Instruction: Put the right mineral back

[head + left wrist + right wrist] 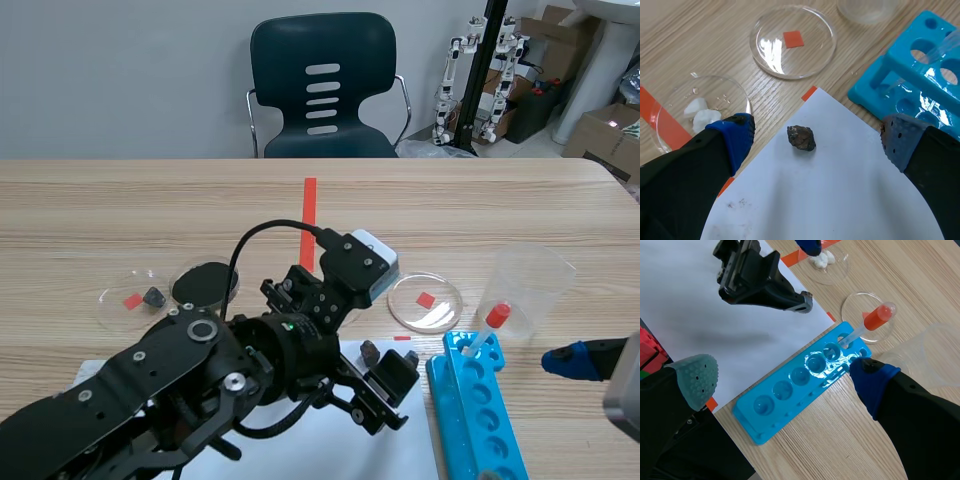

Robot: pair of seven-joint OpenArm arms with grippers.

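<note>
A small dark brown mineral (801, 137) lies on the white paper sheet (840, 200), between the fingers of my open left gripper (817, 134) and a little ahead of them. In the scene view the mineral (369, 350) shows just beyond the left gripper (385, 385). An empty petri dish with a red tag (792, 40) stands beyond the paper's corner. My right gripper (782, 375) is open above the blue tube rack (805, 385) and holds nothing; only part of it (570, 360) shows at the scene's right edge.
A dish with white lumps (700, 112) sits beside the left finger. At the far left stand a dish holding a dark stone (135, 297) and a black dish (205, 283). A red-bulbed dropper (490, 325) stands in the rack (480, 410); a clear beaker (530, 285) is behind it.
</note>
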